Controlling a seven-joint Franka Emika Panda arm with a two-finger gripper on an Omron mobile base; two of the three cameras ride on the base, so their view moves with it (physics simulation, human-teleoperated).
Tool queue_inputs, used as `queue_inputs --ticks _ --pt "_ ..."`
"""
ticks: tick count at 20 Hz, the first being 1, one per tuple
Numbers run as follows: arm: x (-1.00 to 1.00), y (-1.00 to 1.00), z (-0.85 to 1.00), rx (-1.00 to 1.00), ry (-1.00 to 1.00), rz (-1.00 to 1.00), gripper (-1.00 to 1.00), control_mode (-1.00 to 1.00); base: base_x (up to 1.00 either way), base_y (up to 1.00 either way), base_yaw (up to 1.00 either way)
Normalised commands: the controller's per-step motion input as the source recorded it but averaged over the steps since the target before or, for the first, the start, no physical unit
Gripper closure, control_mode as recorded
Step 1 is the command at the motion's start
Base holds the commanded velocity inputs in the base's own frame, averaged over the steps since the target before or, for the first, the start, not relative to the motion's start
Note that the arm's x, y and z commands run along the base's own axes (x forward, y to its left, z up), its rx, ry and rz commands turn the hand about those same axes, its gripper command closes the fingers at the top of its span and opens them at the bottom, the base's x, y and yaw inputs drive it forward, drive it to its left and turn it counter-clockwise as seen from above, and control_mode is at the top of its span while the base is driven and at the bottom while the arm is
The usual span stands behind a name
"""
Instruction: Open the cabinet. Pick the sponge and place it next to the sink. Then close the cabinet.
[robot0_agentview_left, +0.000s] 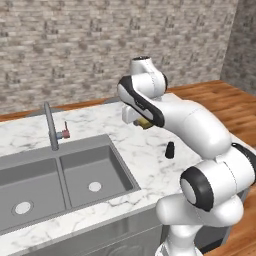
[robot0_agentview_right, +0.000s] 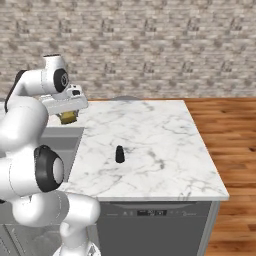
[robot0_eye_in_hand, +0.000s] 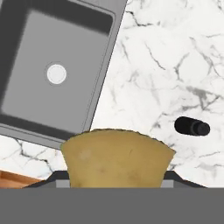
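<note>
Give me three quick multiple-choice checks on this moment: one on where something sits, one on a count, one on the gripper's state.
1. Where is the small dark bottle?
A. in the sink
B. on the marble counter, right of the sink
C. on the floor

2. How many basins has the sink?
A. one
B. two
C. three

3. What is the gripper doing?
A. holding the sponge above the counter
B. open and empty
C. gripping the faucet

Answers: B, it stands on the marble; B, a divider splits it; A, the yellow block sits between the fingers.
</note>
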Motion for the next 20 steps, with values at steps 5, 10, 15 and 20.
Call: queue_inputs --ticks 5,10,15,20 --pt "0.38 0.0 -0.01 0.0 -0.09 0.13 1.0 -1.0 0.0 0.0 0.0" --pt "0.45 0.0 -0.16 0.0 -0.02 0.1 1.0 -1.0 0.0 0.0 0.0" --pt "0.38 0.0 -0.2 0.0 0.0 0.08 1.0 -1.0 0.0 0.0 0.0" --pt "0.11 0.0 -0.07 0.0 0.0 0.06 1.0 -1.0 0.0 0.0 0.0"
